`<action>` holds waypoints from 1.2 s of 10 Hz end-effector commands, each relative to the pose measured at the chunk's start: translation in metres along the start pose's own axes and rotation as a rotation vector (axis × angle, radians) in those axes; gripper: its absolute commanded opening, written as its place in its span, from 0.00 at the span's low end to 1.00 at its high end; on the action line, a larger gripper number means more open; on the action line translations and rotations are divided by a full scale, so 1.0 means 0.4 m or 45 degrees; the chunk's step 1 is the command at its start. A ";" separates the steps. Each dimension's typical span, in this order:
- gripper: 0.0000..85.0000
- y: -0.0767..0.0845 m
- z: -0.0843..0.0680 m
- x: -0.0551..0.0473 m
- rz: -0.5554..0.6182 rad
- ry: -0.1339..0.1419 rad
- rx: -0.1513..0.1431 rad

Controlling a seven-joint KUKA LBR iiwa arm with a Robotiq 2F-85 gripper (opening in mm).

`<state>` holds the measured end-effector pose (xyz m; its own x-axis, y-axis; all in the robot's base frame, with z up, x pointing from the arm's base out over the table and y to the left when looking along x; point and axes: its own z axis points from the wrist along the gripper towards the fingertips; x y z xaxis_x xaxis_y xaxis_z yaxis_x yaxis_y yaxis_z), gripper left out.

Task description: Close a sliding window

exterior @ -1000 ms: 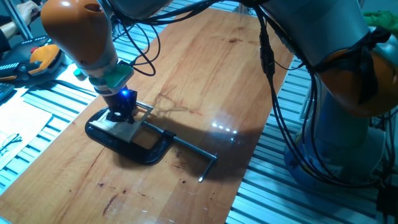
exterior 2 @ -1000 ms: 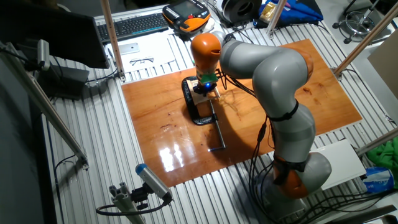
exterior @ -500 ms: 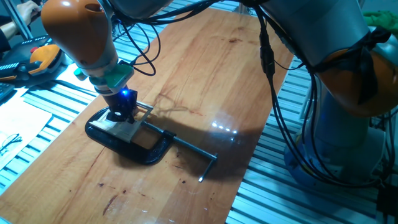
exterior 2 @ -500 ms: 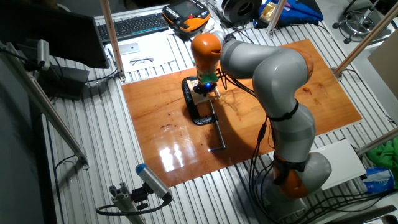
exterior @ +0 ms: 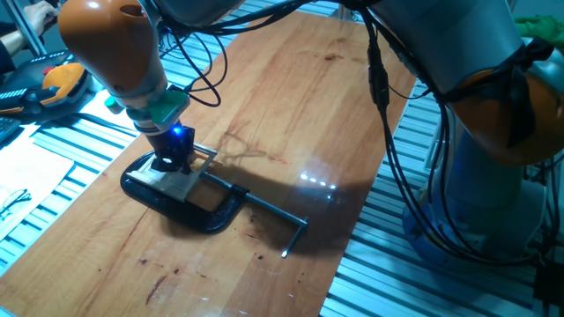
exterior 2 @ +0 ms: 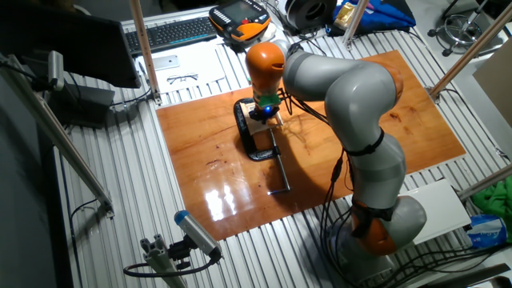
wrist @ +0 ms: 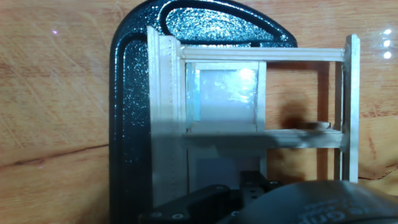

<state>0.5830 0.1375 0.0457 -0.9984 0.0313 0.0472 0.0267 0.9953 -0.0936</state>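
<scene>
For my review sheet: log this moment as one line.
gripper: down on sliding window, jaw state cannot be told | window: resting on C-clamp | table: wood

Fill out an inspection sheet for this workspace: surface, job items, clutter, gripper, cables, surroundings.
Surface: wooden board on a slatted metal table; glare spots on the board.
Job items: window of pale wood, lying on the black C-clamp; the clamp's screw rod points away across the board.
Clutter: nothing seen on the board besides these.
Gripper: gripper down on the window, blue light lit; finger state cannot be told.
Cables: black cables run along the arm and loop beside its base.
Surroundings: keyboard, orange pendant, tripod poles, paper.
</scene>
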 end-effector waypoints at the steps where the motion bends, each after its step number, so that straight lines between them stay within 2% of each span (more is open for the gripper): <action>1: 0.00 -0.001 -0.001 0.000 -0.001 0.000 0.004; 8: 0.00 -0.010 -0.003 -0.003 -0.006 0.010 -0.004; 10: 0.00 -0.005 -0.009 -0.005 0.004 0.017 -0.033; 12: 0.00 -0.004 -0.007 -0.005 0.010 0.015 -0.041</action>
<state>0.5852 0.1363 0.0483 -0.9976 0.0396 0.0571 0.0362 0.9975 -0.0605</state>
